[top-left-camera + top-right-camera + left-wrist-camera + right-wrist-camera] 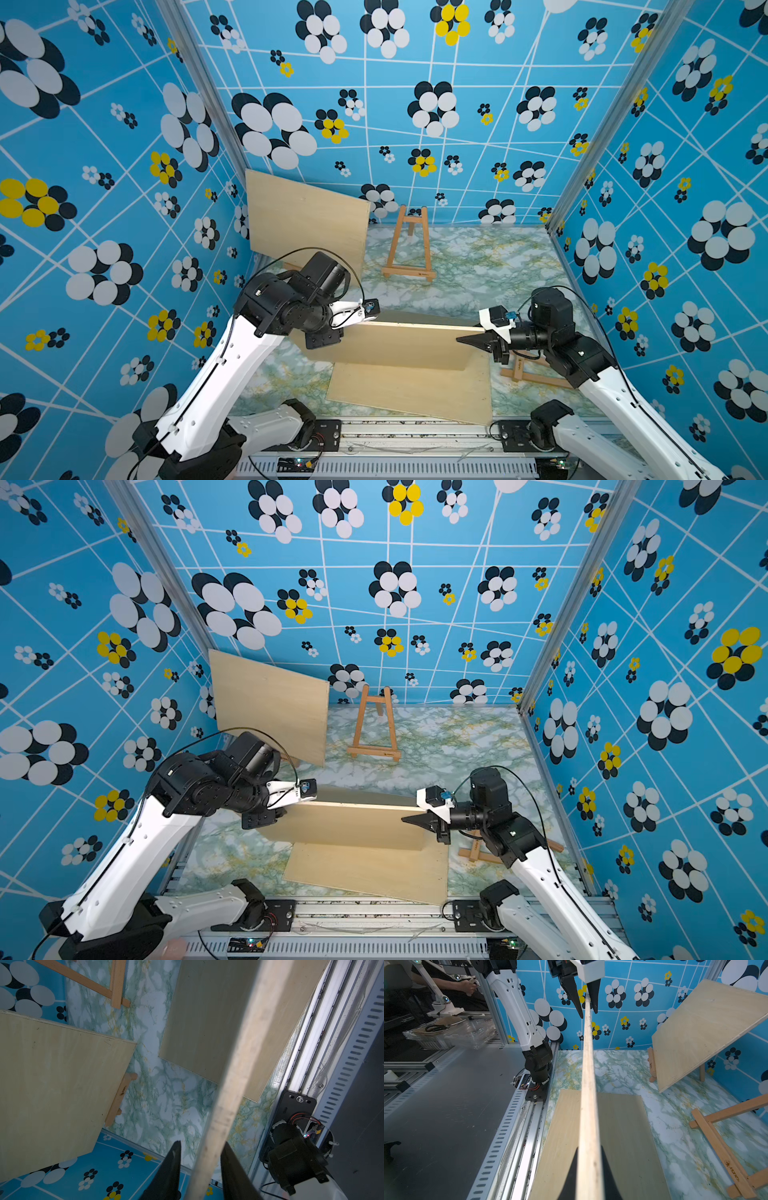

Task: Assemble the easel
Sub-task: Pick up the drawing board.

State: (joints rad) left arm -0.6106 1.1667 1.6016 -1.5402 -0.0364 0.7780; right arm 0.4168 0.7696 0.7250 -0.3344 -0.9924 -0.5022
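Note:
A light plywood board (407,347) stands on its long edge across the middle of the table, above a second board (411,395) lying flat. My right gripper (589,1147) is shut on the upright board's right end, one finger pressed on each face. My left gripper (201,1142) straddles the left end with its jaws open and gaps showing beside the wood (239,1064). An empty wooden easel (409,249) stands at the back middle. Another easel (530,374) lies flat under my right arm.
A third board (307,220) leans on an easel (118,1099) in the back left corner. Patterned blue walls close three sides. An aluminium rail (415,432) with both arm bases runs along the front edge.

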